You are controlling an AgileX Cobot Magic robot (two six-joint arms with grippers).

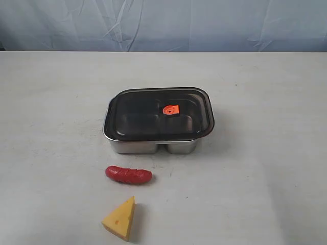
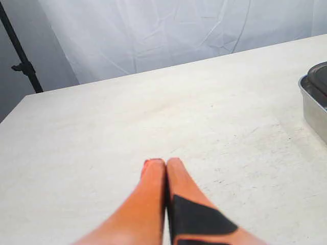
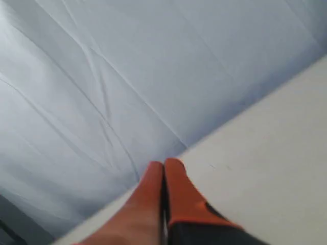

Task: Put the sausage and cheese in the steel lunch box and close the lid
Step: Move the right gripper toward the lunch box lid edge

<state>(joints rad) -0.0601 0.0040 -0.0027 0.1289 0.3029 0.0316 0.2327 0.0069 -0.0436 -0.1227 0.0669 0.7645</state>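
In the exterior view the steel lunch box (image 1: 148, 147) stands mid-table with the dark translucent lid (image 1: 143, 115) resting on top, its orange valve (image 1: 170, 109) near the centre. The red sausage (image 1: 129, 174) lies on the table in front of the box. Nearer still sits the yellow cheese wedge (image 1: 121, 219). Neither arm shows in the exterior view. My left gripper (image 2: 166, 162) is shut and empty above bare table; a corner of the box (image 2: 314, 102) shows at the edge of its view. My right gripper (image 3: 163, 163) is shut and empty, pointing at the backdrop.
A pale cloth backdrop (image 1: 163, 23) hangs behind the table's far edge. A black stand (image 2: 20, 56) rises beyond the table corner in the left wrist view. The white tabletop (image 1: 265, 168) spreads around the box.
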